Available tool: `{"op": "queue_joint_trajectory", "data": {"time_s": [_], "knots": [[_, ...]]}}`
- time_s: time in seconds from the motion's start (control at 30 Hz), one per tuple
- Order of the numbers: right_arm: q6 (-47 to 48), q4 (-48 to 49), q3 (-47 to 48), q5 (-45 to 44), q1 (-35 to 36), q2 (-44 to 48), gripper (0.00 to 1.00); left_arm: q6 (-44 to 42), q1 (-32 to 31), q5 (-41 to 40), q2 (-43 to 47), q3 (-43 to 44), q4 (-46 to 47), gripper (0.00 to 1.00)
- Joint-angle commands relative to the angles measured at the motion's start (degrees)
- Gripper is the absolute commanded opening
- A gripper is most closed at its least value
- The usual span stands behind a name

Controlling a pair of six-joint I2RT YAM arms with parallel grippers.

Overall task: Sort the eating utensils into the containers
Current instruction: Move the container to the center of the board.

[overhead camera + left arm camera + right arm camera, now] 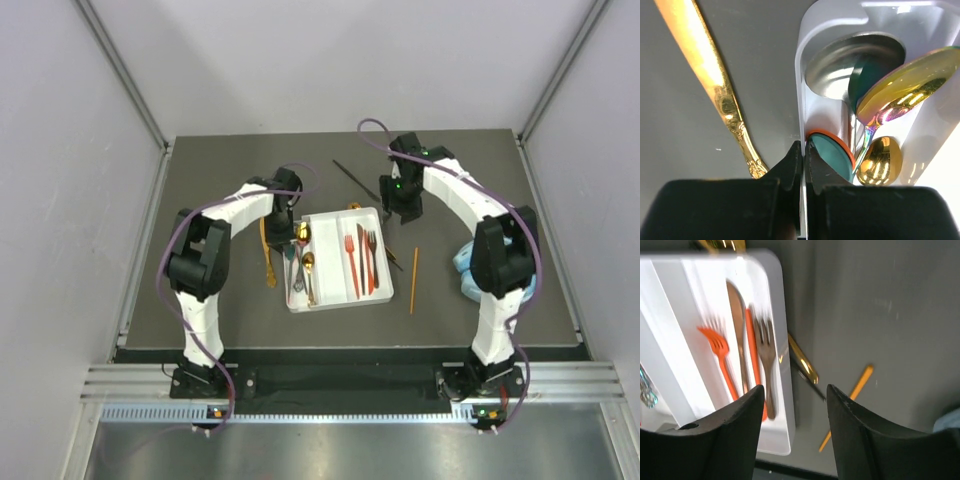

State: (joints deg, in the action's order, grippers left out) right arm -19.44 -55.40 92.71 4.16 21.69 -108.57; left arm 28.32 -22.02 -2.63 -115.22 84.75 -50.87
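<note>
The white tray (336, 305) is seen nearest on the counter (200, 300), with forks and knives in its right compartment, spoons (307, 262) in its left, and an orange stick (414, 281) lying to its right. The left claw (803, 150) is closed at the tray's left wall, possibly pinching it, beside a gold utensil (267, 255). Farther off, the right claw (402, 212) is held open and empty near the tray's far right corner.

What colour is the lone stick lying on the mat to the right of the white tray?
Orange. The stick shows best in the top external view.
</note>
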Motion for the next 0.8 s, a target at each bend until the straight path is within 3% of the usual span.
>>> {"op": "queue_joint_trajectory", "data": {"time_s": [0.0,0.1,0.37,0.77], "knots": [[5.11,-0.5,12.13,0.22,-0.77,-8.31,0.53,-2.65,0.93,-9.58,3.15,-5.29,0.86,0.0],[5.64,0.02,15.22,2.86,-0.78,-10.51,0.53,-2.91,2.59,-11.94,2.9,-5.21,0.6,0.0],[6.87,0.29,12.94,1.73,-0.86,-10.61,0.53,-2.65,8.13,-15.82,1.49,-5.3,-0.54,0.0],[9.86,0.73,11.62,1.99,0.54,-12.54,0.53,-0.37,9.89,-17.05,-0.27,-1.43,-2.48,0.0]]}}
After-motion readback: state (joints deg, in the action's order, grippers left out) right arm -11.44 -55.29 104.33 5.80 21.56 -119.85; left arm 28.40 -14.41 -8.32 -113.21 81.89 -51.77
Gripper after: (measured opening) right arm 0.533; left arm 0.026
